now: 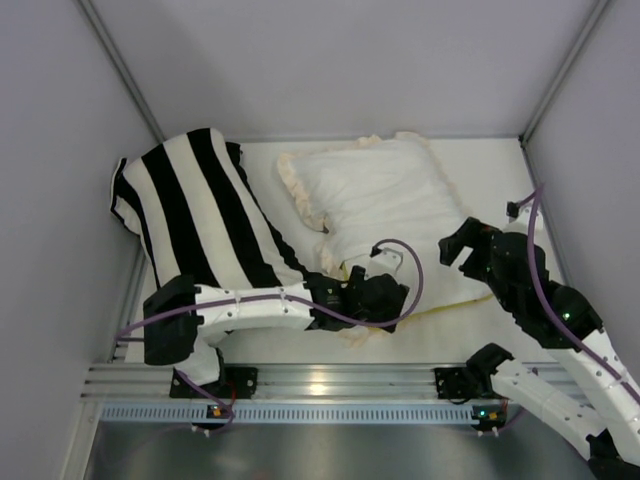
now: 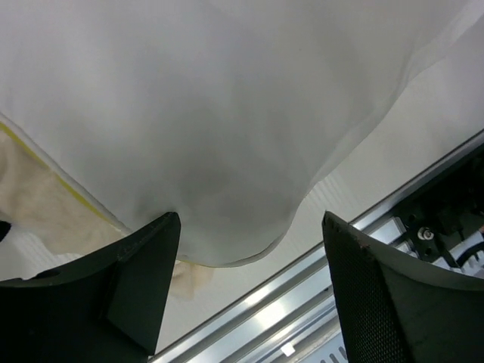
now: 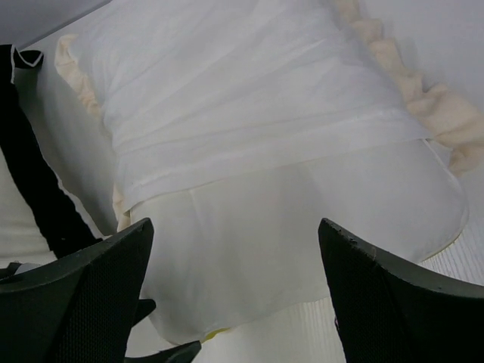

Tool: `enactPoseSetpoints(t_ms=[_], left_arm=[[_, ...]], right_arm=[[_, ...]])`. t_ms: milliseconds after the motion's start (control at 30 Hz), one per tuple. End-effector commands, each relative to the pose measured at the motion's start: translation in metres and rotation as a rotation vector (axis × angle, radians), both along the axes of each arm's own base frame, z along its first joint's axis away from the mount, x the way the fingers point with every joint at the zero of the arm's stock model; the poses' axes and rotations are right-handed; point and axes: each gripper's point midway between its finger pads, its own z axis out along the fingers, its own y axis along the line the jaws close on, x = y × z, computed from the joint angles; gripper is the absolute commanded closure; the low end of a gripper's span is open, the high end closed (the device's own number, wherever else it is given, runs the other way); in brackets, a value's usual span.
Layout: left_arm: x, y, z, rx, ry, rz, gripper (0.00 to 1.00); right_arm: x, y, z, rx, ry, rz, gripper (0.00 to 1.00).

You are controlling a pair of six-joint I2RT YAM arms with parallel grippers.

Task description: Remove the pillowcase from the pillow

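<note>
Pillowcase (image 1: 370, 185) is partly covering the pillow (image 3: 302, 227) on the desk (image 1: 490, 160); left gripper (image 2: 249, 227) and right gripper (image 3: 234, 231) are holding jaws apart.

The pillow (image 3: 302, 219) is smooth white cloth with a faint sheen. The pillowcase (image 3: 242, 98) is softer cream-white cloth, creased and matt, and its frill (image 3: 423, 98) is crinkled. The striped cushion (image 1: 200, 210) is matt cloth. My left hand (image 2: 249, 227) and my right hand (image 3: 234, 227) are matt black plastic, and a fine dotted grain shows on the inner faces. The rail (image 1: 320, 380) is bare brushed metal with a bright glare. The table (image 2: 431, 113) is white, matt and finely ribbed.
</note>
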Motion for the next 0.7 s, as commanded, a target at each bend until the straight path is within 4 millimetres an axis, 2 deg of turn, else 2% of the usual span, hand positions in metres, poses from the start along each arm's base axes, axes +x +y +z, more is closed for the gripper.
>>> enactPoseSetpoints(t_ms=[0, 300, 333, 367, 433, 467, 500, 600, 667], left_arm=[[0.014, 0.013, 0.002, 0.107, -0.104, 0.079, 0.2], [0.019, 0.01, -0.039, 0.265, -0.161, 0.101, 0.19], [0.02, 0.012, -0.043, 0.279, -0.165, 0.105, 0.22], [0.023, 0.013, -0.045, 0.288, -0.177, 0.117, 0.28], [0.025, 0.016, -0.051, 0.308, -0.19, 0.131, 0.56], [0.028, 0.017, -0.05, 0.305, -0.199, 0.149, 0.95], [0.029, 0.019, -0.046, 0.3, -0.204, 0.166, 1.0], [0.029, 0.032, -0.038, 0.28, -0.213, 0.206, 1.0], [0.027, 0.047, -0.024, 0.235, -0.214, 0.235, 1.0]], right_arm=[[-0.004, -0.007, 0.013, -0.002, -0.035, -0.018, 0.15], [-0.007, -0.01, 0.011, 0.003, -0.045, -0.018, 0.15], [-0.008, -0.01, 0.011, 0.003, -0.044, -0.019, 0.15], [-0.007, -0.012, 0.009, -0.001, -0.045, -0.026, 0.15], [-0.007, -0.012, 0.007, -0.003, -0.041, -0.024, 0.15], [-0.007, -0.011, 0.006, -0.007, -0.037, -0.023, 0.15], [-0.006, -0.01, 0.003, -0.015, -0.027, -0.017, 0.15], [-0.002, -0.001, -0.007, -0.055, 0.012, 0.027, 0.15], [0.001, 0.005, -0.016, -0.077, 0.049, 0.052, 0.15]])
